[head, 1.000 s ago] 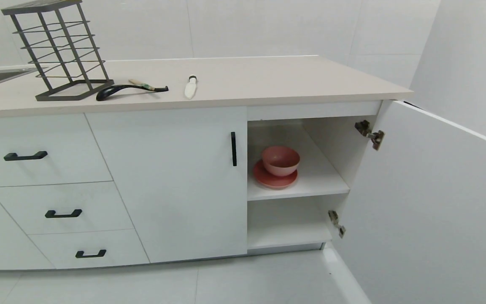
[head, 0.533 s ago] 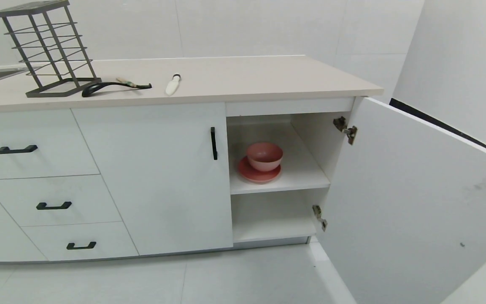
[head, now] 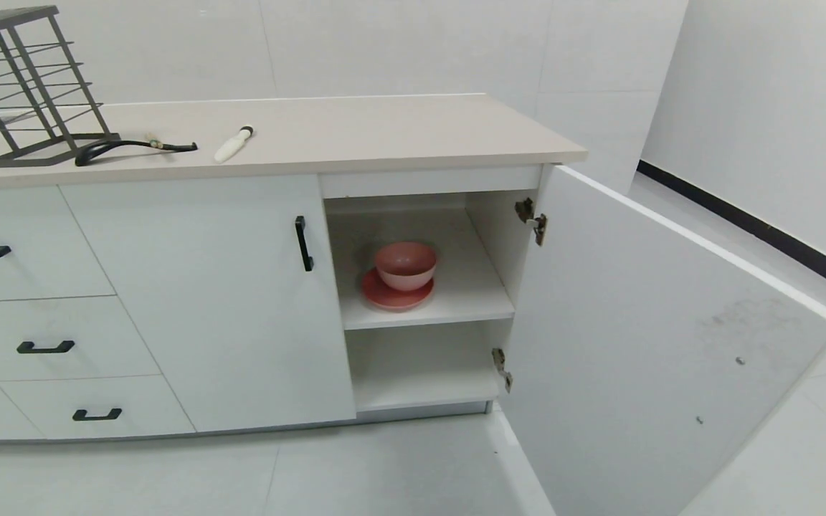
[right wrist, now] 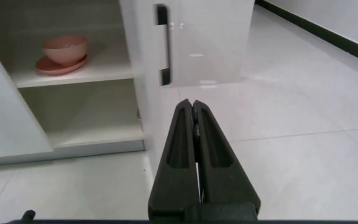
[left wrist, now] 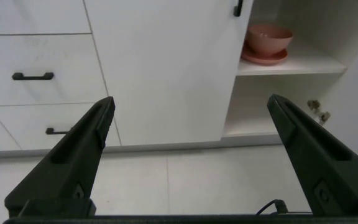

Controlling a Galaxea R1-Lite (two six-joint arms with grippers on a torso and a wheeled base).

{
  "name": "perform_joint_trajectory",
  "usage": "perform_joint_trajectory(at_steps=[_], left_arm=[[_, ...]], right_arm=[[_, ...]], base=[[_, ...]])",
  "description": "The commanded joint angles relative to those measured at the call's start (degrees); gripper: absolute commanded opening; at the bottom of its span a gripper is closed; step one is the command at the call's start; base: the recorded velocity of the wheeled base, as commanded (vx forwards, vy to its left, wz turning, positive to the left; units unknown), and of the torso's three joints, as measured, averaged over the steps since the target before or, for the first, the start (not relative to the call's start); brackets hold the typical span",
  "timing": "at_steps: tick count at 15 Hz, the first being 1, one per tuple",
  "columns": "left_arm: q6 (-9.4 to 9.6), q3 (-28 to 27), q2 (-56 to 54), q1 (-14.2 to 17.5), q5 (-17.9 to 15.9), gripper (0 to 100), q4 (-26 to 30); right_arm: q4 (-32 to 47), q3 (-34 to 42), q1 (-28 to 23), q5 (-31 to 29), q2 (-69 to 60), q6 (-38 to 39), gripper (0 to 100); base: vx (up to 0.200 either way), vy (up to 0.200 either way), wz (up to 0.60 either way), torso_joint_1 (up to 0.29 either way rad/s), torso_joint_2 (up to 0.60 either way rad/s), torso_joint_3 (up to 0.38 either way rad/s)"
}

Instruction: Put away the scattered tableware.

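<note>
The left gripper [left wrist: 191,104] is hanging with its jaws spread wide, gripping nothing. The right gripper [right wrist: 192,106] is keeping its jaws pressed together, also on nothing. It is pointing at the floor just beside the open white cabinet door [head: 642,337] and its black bar handle [right wrist: 162,43]. With the door standing out to the right, a careless sweep of the right arm risks striking its edge or straining the hinges.

The salmon-pink bowl [head: 405,264] is sitting on a matching pink plate [head: 393,299] on the upper shelf, so a hard slam of the door could be jolting that stack.

Far to the left, on the beige countertop [head: 384,129], a black curved ladle [head: 126,147] and a white-handled utensil [head: 232,145] are lying loose near the front edge, the ladle just beside a dark wire rack [head: 22,86]. Both are lying low and thin, so a glancing grip may be nudging them over the edge.
</note>
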Motion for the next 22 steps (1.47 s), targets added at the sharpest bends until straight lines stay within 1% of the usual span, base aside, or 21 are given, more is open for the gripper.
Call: perform_joint_trajectory(at_steps=[1,7,10,14,15,16,17,18,19,20,21,22], left_arm=[[-0.06,0.0,0.0,0.0,0.1,100,0.0],[-0.06,0.0,0.0,0.0,0.3,100,-0.1],[-0.06,0.0,0.0,0.0,0.2,100,0.0],[-0.06,0.0,0.0,0.1,0.2,100,0.0],[-0.06,0.0,0.0,0.1,0.2,100,-0.1],[-0.06,0.0,0.0,0.0,0.2,100,0.0],[-0.06,0.0,0.0,0.1,0.2,100,0.0],[-0.06,0.0,0.0,0.0,0.2,100,0.0],[-0.15,0.0,0.0,0.1,0.2,100,0.0],[-0.06,0.0,0.0,0.1,0.2,100,-0.1],[0.02,0.0,0.0,0.1,0.2,100,0.0],[0.11,0.0,0.0,0.0,0.2,100,0.0]], right_arm=[[0.0,0.0,0.0,0.0,0.2,0.0,0],[0.0,0.0,0.0,0.0,0.2,0.0,0],[-0.1,0.0,0.0,0.0,0.2,0.1,0],[-0.4,0.1,0.0,0.0,0.2,1.0,0],[-6.2,-0.1,0.0,0.2,0.2,1.2,0],[-10.0,-0.9,-0.4,1.4,0.4,1.2,0],[-10.9,-4.4,-1.7,6.5,4.2,1.0,0],[-11.0,-6.8,-2.9,11.6,10.9,0.2,0],[-11.8,-8.8,-3.0,15.0,16.7,-2.1,0],[-13.4,-10.1,-2.8,17.4,22.7,-4.7,0],[-15.3,-10.4,-2.4,18.8,25.9,-5.4,0],[-20.2,-10.5,-0.5,21.8,31.8,-5.6,0]], base=[[0.0,-0.2,0.0,0.002,0.0,-0.002],[0.0,-0.2,0.0,0.005,0.0,0.005],[-0.2,0.0,0.0,0.004,0.0,-0.001],[0.0,0.0,0.0,0.0,0.0,0.0],[0.0,0.0,0.0,0.0,0.0,0.0],[0.0,0.0,0.0,0.0,0.0,0.0],[0.0,0.0,0.0,0.0,0.0,0.0],[0.0,0.0,0.0,0.0,0.0,0.0],[0.0,0.0,0.0,0.0,0.0,0.0],[0.0,0.0,0.0,0.0,0.0,0.0],[0.0,0.0,0.0,0.0,0.0,0.0],[0.0,0.0,0.0,0.0,0.0,0.0]])
